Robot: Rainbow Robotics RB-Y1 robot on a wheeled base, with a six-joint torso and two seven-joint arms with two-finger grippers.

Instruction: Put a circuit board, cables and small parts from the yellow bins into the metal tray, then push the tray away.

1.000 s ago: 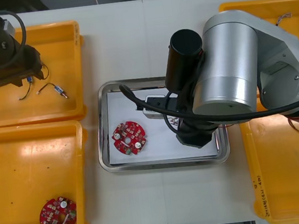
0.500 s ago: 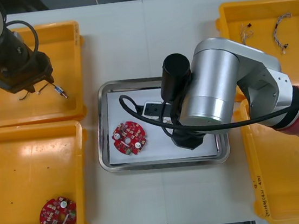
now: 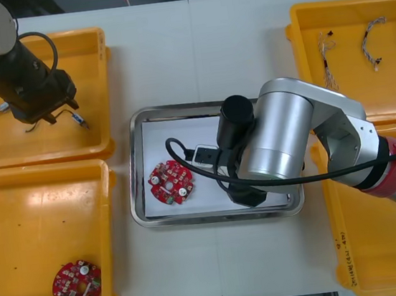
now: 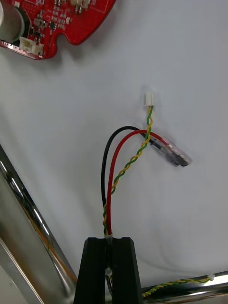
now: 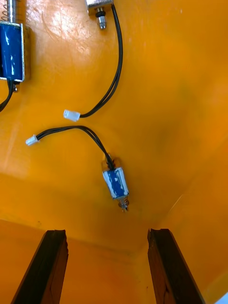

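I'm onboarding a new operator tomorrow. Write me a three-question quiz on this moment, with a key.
1. True or false: the right gripper has its fingers shut on a cable over the metal tray.
2. How many circuit boards lie in the metal tray? A) none B) one C) two
3. Fill in: the left gripper holds its fingers ___ above a small metal part in the far left yellow bin.
Key: 1 true; 2 B; 3 open.
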